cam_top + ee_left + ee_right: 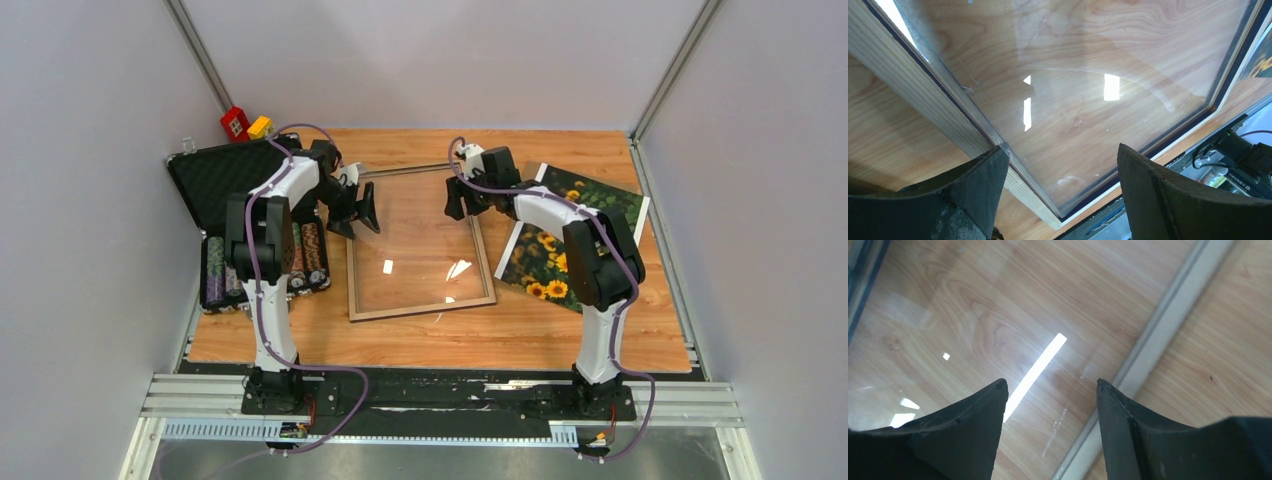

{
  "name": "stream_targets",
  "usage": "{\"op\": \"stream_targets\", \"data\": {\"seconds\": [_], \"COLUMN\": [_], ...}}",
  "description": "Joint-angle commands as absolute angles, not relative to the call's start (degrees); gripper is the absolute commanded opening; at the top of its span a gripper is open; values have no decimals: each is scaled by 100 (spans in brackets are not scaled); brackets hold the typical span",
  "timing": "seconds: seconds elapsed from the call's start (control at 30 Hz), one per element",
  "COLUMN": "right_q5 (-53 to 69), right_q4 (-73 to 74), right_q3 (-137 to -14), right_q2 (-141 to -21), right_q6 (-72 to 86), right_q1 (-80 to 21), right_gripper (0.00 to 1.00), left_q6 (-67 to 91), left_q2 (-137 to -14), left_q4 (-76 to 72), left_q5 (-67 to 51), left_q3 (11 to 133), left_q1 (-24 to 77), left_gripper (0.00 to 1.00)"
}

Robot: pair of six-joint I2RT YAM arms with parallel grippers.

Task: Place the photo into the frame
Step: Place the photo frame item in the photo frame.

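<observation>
Bright, even overhead light — white glare streaks on the glazed frame [1073,125]; shadows faint, wrist views slightly soft up close.

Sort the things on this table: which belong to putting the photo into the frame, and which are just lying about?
Belongs to the job: frame, lying flat mid-table; sunflower photo, beside it under the right arm.
Just lying about: black case of poker chips, open at the left edge; red block and yellow block behind it.
</observation>
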State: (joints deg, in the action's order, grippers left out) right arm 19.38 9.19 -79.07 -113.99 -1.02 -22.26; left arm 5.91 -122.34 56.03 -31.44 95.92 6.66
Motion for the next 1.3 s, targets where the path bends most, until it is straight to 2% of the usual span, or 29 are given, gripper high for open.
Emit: {"op": "stream_targets", "data": {"seconds": [0.0,0.7,1.27], "right_q5": [1772,2057,697], "right_q4": [828,888,861], "right_q3": [-8256,-9622,-9813], "right_q2": [-11160,-12524,-13109], "right_q6": [-545,-615,-1089], "right_q1": [-2539,-3645,-4075], "right_gripper": [64,62,58], "left_q6": [468,483,492], "left_q2": [-11975,-11957,-11918], "left_q4": [5517,5446,5421], "left_q5": [-3136,-3128,-3143], "left_q3": [9470,9369,9310], "left_q1": [686,686,686], "left_gripper": [87,87,87]}}
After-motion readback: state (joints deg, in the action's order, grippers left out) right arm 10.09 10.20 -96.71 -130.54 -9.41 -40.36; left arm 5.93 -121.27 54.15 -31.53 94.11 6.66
